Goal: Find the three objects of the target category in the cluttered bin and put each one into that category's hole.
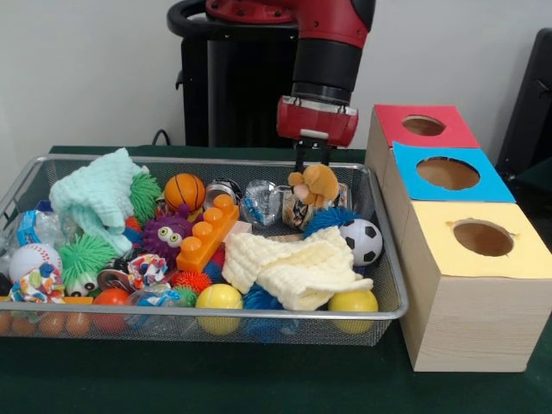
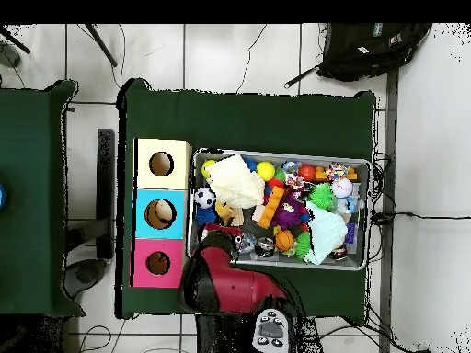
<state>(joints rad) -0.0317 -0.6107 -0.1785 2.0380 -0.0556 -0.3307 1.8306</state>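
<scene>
A plain white wall [image 1: 95, 69] stands behind the desk [image 1: 216, 379], which wears a dark green cloth. From overhead, the floor [image 2: 239, 55] is pale tile with cables trailing across it, a black bag [image 2: 373, 48] lies nearby, and a second green desk [image 2: 32, 198] stands apart.

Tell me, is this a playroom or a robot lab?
Probably a robot lab: a red and black robot arm hangs over a silver wire-mesh bin full of toys, beside wooden boxes with red, blue and yellow holed tops, above a tiled floor strewn with cables.
</scene>
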